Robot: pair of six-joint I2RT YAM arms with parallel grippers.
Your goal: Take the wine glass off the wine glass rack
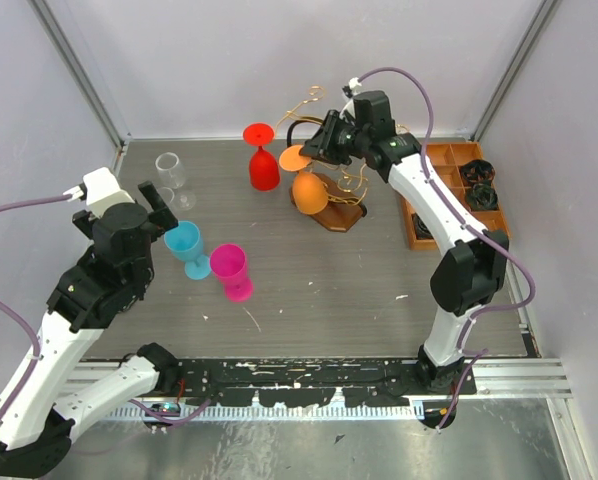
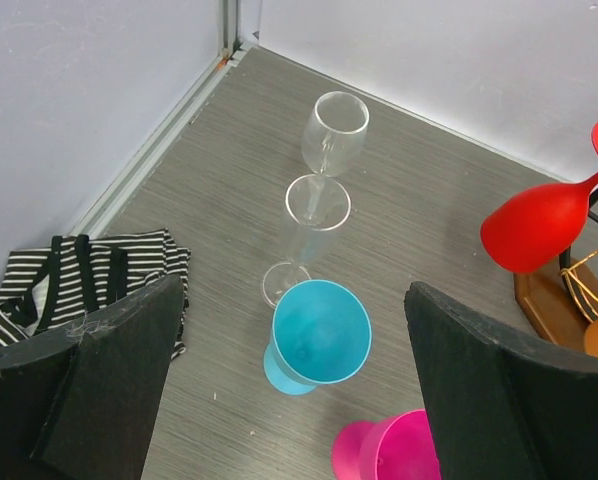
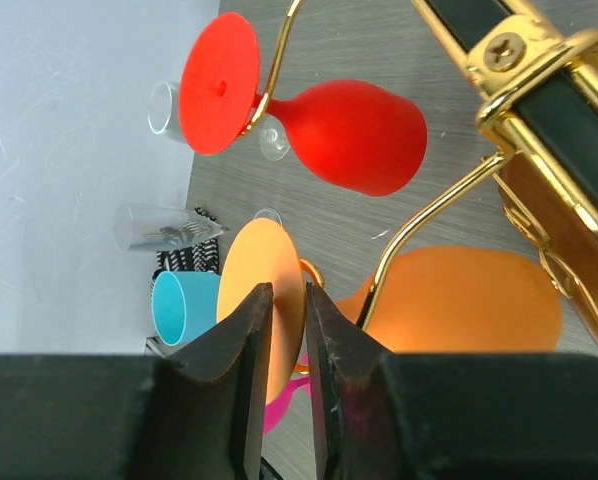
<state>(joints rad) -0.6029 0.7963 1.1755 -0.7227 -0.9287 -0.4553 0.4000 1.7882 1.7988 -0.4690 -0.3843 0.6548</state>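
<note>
Foot pinch
Right hand (image 3: 286, 295) seemingly clamps orange wine glass (image 3: 469, 300) (by its foot); skewed pull may snag gold wire rack (image 1: 339, 215).

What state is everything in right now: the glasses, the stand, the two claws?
wine glass rack, upright, carrying two glasses
orange wine glass, hanging upside down on the rack, foot pinched
red wine glass, hanging upside down on the rack
blue glass, upright on the table
pink glass, upright on the table
clear glasses, on the table
right gripper, shut on the orange glass's foot
left gripper, open, empty
</note>
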